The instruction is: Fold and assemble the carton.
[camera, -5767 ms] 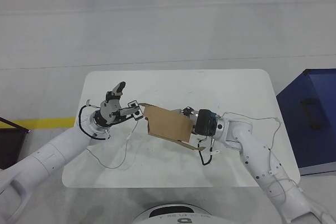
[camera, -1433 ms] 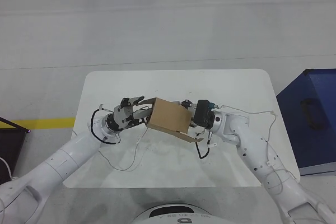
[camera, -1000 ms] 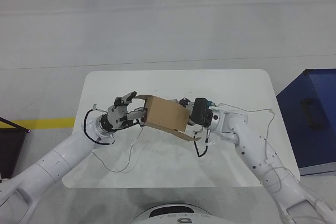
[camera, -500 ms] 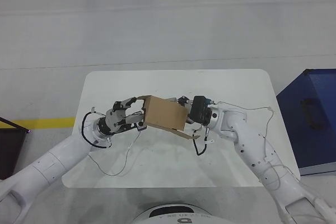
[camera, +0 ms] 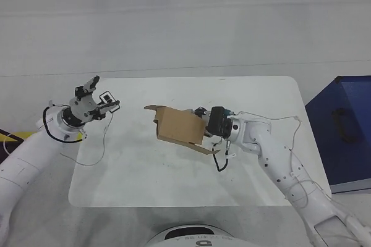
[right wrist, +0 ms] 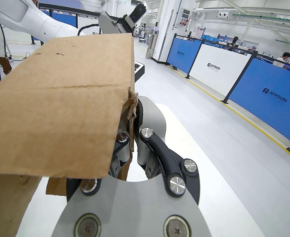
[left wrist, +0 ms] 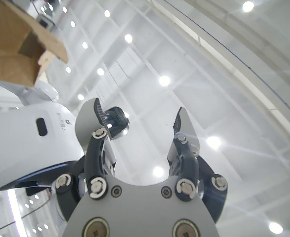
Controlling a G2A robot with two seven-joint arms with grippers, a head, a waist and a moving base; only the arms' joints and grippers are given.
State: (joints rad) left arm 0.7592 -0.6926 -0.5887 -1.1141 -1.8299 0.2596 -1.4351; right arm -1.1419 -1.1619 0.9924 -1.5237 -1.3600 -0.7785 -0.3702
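Left gripper (left wrist: 138,113) backs off with jaws spread, so our right gripper (right wrist: 133,124) alone keeps pinching the carton (camera: 179,125).

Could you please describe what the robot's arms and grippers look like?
The left arm and right arm have white shells, black wrists and thin cables. The left gripper and right gripper share grey screwed base plates, black linkages and pale fingers with ribbed pads.
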